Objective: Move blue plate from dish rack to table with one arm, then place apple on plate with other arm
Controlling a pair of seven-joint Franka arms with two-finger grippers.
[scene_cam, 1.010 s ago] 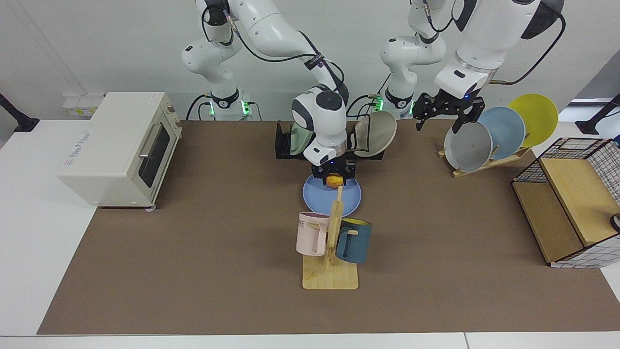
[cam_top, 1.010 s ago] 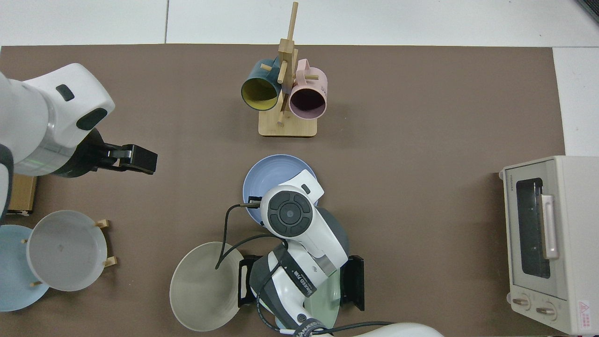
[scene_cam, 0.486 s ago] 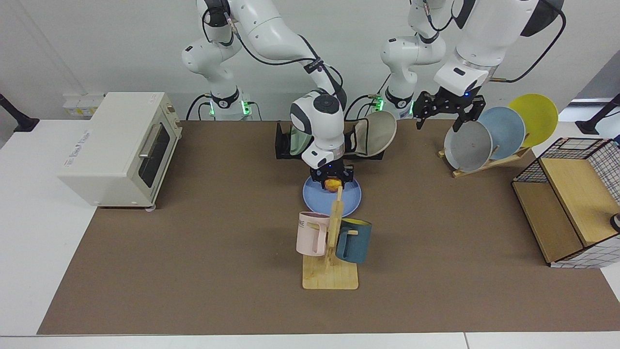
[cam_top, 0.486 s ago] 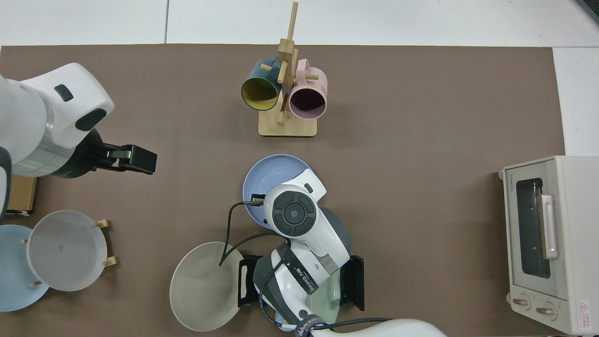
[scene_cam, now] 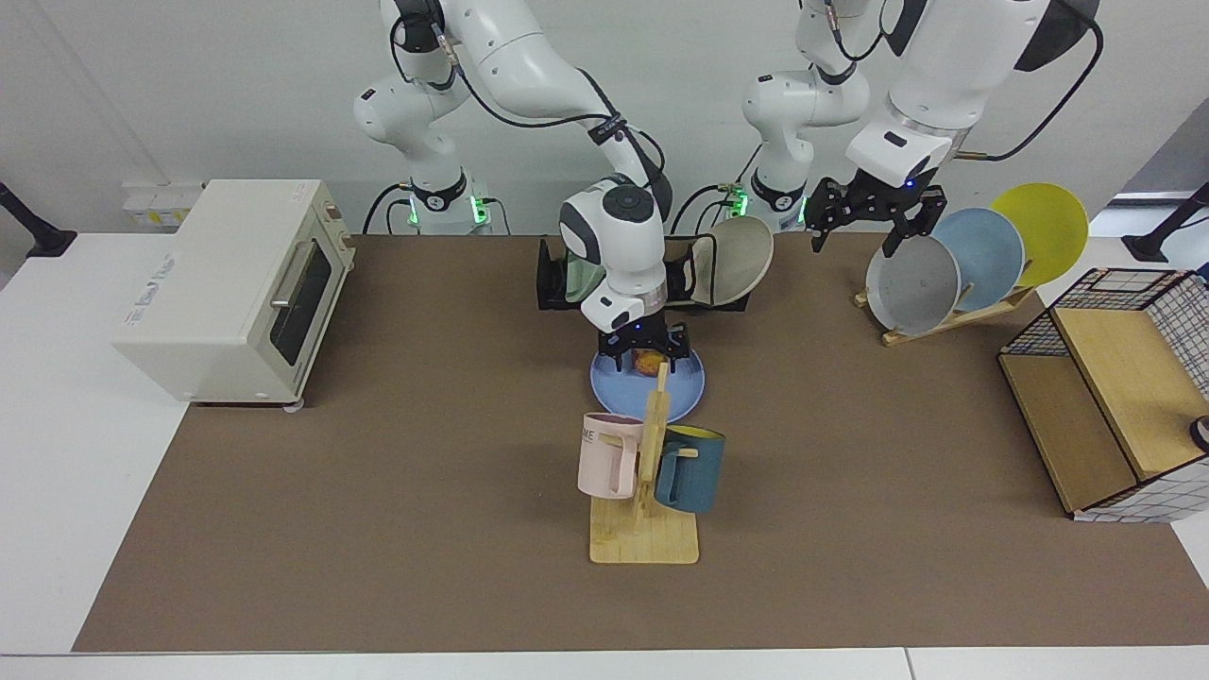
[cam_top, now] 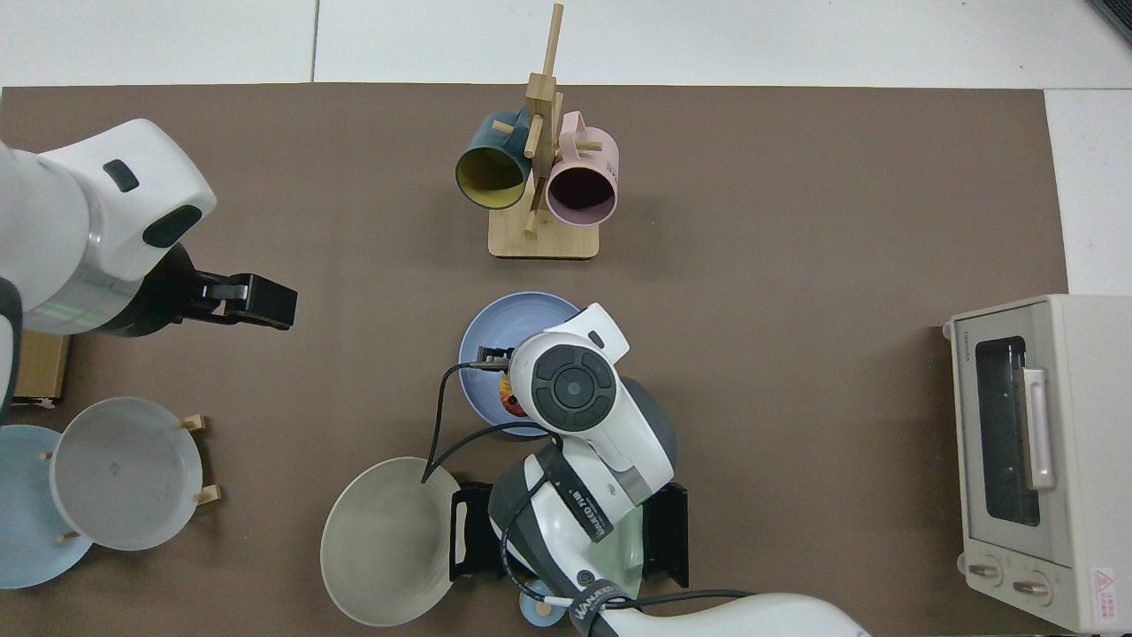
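Blue plate (scene_cam: 648,386) lies flat on the brown mat of the desk (scene_cam: 378,472), in front of the black dish rack (scene_cam: 553,279) and behind the wooden mug stand (scene_cam: 645,491), so the first half of the job looks finished. The apple (scene_cam: 648,360) rests on the plate, at the part nearest the rack (in the top view it peeks out red and yellow beside the arm's wrist), which suggests the second half is all but done too; what seems left is for the arm to clear away. The right gripper (scene_cam: 646,347) hangs just over the apple with its jaws spread on either side of it, no longer pinching. The left gripper (scene_cam: 875,219) waits well apart high above the mat, jaws spread and empty.
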